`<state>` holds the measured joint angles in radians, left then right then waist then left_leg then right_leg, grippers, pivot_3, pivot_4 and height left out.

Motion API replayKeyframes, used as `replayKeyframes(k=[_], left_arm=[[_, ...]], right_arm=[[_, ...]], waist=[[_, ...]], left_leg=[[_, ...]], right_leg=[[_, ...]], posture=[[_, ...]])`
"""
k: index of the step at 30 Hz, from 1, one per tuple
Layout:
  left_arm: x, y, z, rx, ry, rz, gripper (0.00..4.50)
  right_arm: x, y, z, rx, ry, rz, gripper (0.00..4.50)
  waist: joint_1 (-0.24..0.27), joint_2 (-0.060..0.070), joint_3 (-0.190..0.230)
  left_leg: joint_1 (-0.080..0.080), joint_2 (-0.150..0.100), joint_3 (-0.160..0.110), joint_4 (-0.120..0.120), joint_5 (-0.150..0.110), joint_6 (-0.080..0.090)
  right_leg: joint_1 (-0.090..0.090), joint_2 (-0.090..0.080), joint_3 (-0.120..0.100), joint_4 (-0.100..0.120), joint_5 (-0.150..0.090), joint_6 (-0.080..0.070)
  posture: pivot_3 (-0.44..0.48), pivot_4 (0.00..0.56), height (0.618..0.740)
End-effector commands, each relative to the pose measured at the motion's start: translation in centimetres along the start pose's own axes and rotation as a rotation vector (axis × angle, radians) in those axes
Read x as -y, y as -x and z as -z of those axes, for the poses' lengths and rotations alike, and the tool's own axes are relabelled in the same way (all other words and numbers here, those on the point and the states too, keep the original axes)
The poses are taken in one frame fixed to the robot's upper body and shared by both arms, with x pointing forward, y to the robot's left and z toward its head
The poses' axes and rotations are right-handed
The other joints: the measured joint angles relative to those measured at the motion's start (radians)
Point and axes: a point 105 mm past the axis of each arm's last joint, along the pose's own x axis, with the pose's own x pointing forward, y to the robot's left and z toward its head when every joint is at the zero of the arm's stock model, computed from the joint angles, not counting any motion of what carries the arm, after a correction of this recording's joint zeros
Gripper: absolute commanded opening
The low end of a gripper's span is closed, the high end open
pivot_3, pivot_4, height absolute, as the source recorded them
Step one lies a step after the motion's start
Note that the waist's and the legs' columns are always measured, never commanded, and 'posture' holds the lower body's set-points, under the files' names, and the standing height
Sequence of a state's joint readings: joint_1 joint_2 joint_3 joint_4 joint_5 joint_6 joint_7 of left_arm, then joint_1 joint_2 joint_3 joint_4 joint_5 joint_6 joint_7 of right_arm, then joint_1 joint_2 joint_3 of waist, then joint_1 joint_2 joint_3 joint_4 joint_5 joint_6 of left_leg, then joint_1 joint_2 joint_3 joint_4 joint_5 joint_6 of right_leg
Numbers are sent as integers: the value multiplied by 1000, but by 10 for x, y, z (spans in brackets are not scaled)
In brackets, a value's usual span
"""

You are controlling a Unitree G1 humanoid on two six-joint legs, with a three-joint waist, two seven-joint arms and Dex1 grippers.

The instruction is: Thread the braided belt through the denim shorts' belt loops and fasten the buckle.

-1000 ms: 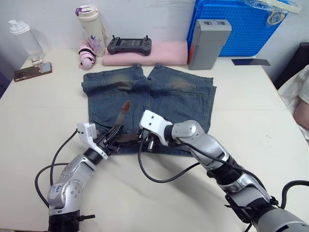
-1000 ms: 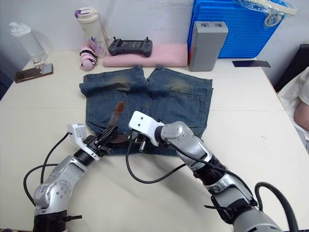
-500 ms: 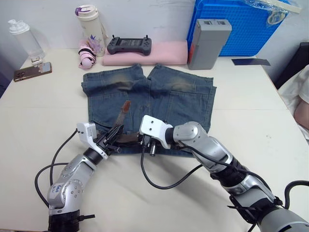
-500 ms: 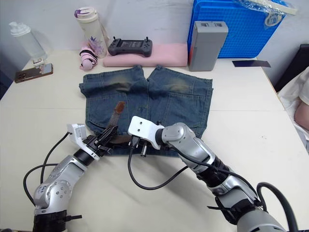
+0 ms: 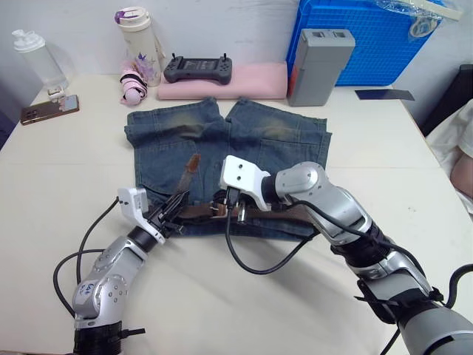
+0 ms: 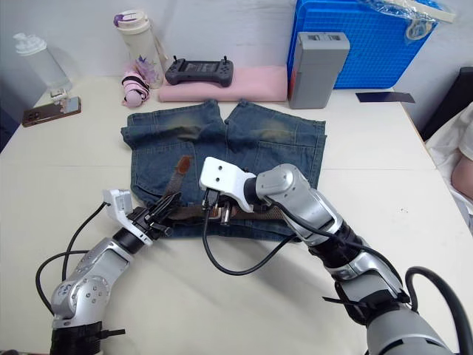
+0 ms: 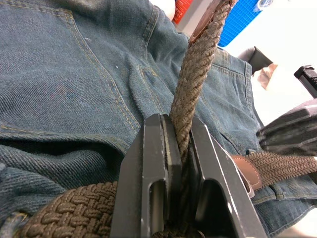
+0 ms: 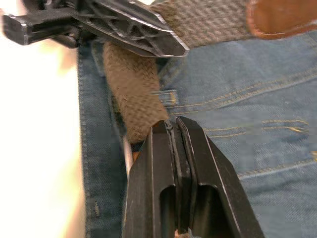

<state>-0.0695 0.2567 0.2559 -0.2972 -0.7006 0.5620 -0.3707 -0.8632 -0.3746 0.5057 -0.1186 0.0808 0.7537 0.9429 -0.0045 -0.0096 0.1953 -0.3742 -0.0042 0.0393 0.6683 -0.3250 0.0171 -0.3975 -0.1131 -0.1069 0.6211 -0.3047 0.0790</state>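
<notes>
Lying flat on the white table (image 5: 66, 163), the denim shorts (image 5: 244, 148) have their waistband toward the robot, and the braided belt (image 5: 284, 216) runs along that waistband, its tan leather tip (image 5: 194, 160) angled up over the left leg. In the left eye view the left gripper (image 5: 176, 211) sits at the waistband's left end, closed on the belt, while the right gripper (image 5: 225, 209) meets the strap near the middle of the waistband. In the right eye view a pink folded cloth (image 6: 229, 83), a black controller (image 6: 199, 72), a bottle (image 6: 139, 38) and a blue crate (image 6: 369, 41) stand beyond the shorts. In the left wrist view the left gripper's fingers (image 7: 156, 163) clamp the woven strap, which rises between them across the denim. In the right wrist view the right gripper's jaws are pressed together at the end of a belt section, with a thin silver metal piece (image 8: 128, 158), perhaps the buckle, just beside them; whether anything is pinched between them cannot be told.
</notes>
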Motion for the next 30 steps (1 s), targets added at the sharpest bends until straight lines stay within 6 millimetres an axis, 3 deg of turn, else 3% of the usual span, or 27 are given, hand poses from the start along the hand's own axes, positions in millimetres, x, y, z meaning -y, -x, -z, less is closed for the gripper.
replayKeyframes(k=[1, 7, 18, 30], left_arm=[[1, 2, -3, 9, -22, 4, 0], [0, 3, -4, 13, -28, 0, 0], [-1, 3, -4, 13, -31, -5, 0], [-1, 2, -4, 10, -31, -1, 0]], right_arm=[[3, -4, -7, 11, 46, -31, 27], [6, -14, 10, -37, 45, -53, 27], [-1, -17, 20, -64, 35, -88, 27], [6, -8, 9, -30, 35, -62, 27]], waist=[[0, 0, 0], [0, 0, 0], [0, 0, 0], [0, 0, 0]], left_leg=[[0, 0, 0, 0, 0, 0], [0, 0, 0, 0, 0, 0], [0, 0, 0, 0, 0, 0], [0, 0, 0, 0, 0, 0]], right_leg=[[0, 0, 0, 0, 0, 0], [0, 0, 0, 0, 0, 0], [0, 0, 0, 0, 0, 0], [0, 0, 0, 0, 0, 0]], posture=[[0, 150, 712], [0, 150, 712], [0, 150, 712], [0, 150, 712]])
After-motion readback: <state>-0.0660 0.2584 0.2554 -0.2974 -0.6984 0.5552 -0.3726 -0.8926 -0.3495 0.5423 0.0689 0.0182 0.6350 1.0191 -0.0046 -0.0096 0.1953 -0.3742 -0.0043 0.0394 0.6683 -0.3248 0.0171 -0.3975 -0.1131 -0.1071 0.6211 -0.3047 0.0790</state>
